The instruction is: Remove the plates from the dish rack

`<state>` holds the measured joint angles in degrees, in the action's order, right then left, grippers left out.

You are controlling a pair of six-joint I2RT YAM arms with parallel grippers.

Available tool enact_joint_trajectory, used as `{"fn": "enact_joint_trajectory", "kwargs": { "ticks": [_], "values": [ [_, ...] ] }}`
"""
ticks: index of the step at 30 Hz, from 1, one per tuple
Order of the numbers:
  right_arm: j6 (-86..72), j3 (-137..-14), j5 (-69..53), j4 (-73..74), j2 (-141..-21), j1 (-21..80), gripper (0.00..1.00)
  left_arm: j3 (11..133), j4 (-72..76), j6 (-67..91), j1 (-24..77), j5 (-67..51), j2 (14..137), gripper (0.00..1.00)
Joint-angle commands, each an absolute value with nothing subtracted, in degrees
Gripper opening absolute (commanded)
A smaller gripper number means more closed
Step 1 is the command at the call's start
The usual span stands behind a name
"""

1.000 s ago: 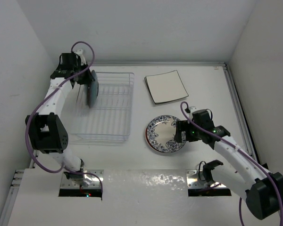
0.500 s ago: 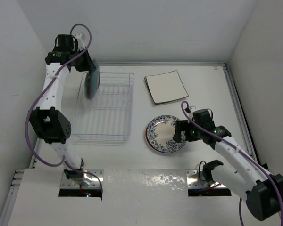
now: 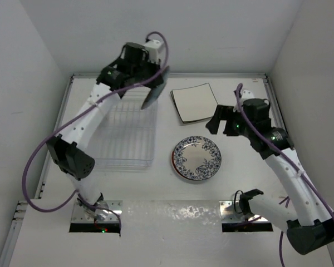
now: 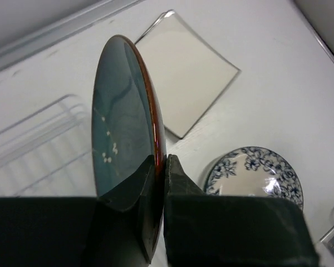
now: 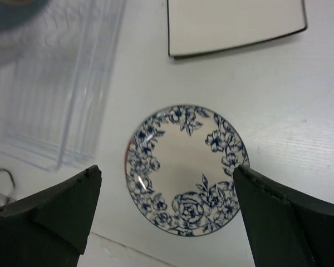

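Plate point(image 4: 122, 122), red-rimmed and teal-faced, standing on edge in the air over the far right corner of the dish rack point(image 3: 125, 133), long axis slanting outward and down from the left pincer point(image 4: 160, 162) clenching its upper rim. Left arm arching high, reaching far and rightward. Right pincer point(image 5: 166, 169) hanging spread wide above the blue-patterned plate point(image 5: 156, 139) lying on the surface point(image 3: 156, 189).

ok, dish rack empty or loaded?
Empty. Nothing in the dish rack slots; the left gripper holds a teal plate on edge, outside it.
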<state>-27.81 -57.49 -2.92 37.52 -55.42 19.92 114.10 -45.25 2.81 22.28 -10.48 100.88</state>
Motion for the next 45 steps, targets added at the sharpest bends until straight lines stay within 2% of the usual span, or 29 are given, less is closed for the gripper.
{"fn": "enact_joint_trajectory", "kwargs": {
  "ticks": [1,3,4,8,14,16,18,24,29,30,31,33,34,36,38,39,42,44,45],
  "values": [
    [-33.7,-63.1,-4.3,36.5,-57.1,13.6,0.99,111.5,-28.1,-5.1,30.3,1.3,88.4,0.0],
    [-37.4,-66.8,-9.7,35.4,-58.0,5.7,0.99,100.2,-18.8,-10.3,38.3,9.3,82.8,0.0],
    [-38.4,-70.2,-13.8,35.4,-59.7,3.9,0.99,96.1,-11.1,-16.1,41.2,16.9,80.6,0.0],
    [-39.5,-79.9,-20.4,38.7,-66.0,1.1,0.99,72.9,8.8,-31.6,54.4,29.2,69.9,0.0],
    [-45.7,-72.5,-33.1,27.3,-66.7,1.8,0.96,57.7,19.3,-53.7,69.6,39.6,68.2,0.0],
    [-45.4,-69.9,-35.5,26.6,-67.7,2.6,0.95,54.0,30.1,-65.1,76.1,46.5,69.7,0.0],
    [-44.2,-68.8,-36.1,26.6,-68.4,5.3,0.95,51.2,33.7,-72.2,78.9,50.5,72.6,0.0],
    [-39.4,-65.7,-34.7,28.0,-68.0,11.2,0.95,51.2,30.3,-72.1,82.9,51.4,77.9,0.0],
    [-38.0,-59.4,-33.7,26.6,-67.3,12.2,0.89,50.8,33.4,-73.0,86.0,52.4,79.4,0.0],
    [-38.0,-58.5,-33.8,25.8,-67.2,12.1,0.86,50.6,33.7,-72.9,86.2,52.4,79.4,0.0],
    [-38.0,-56.8,-34.4,25.0,-66.6,12.1,0.72,50.4,34.1,-72.8,86.6,52.4,79.4,0.0],
    [-38.1,-55.2,-34.6,23.6,-66.0,12.2,0.57,49.7,34.8,-72.8,86.7,52.7,79.7,0.0],
    [-37.8,-55.0,-34.5,23.3,-65.7,12.2,0.38,49.6,35.0,-72.9,86.7,52.8,79.9,0.0],
    [-37.4,-54.8,-33.7,23.2,-64.5,12.1,0.18,49.0,34.6,-72.4,86.7,53.4,80.6,0.0],
    [-37.3,-54.1,-31.0,22.6,-62.8,12.1,0.0,49.5,31.9,-71.0,86.7,53.9,81.2,0.13],
    [-36.6,-53.6,-29.8,22.5,-62.2,12.0,0.0,50.1,26.3,-67.6,86.7,53.7,81.2,0.3],
    [-36.2,-51.7,-27.2,22.2,-60.4,10.0,0.0,54.3,12.6,-56.5,87.2,51.9,80.9,0.48],
    [-36.9,-49.1,-28.1,20.6,-58.6,6.5,0.0,55.0,9.2,-50.8,88.1,52.7,80.4,0.66],
    [-37.3,-48.1,-28.9,19.9,-58.2,3.7,0.0,55.1,4.8,-48.5,88.8,53.1,80.2,0.86]
  ]
}}
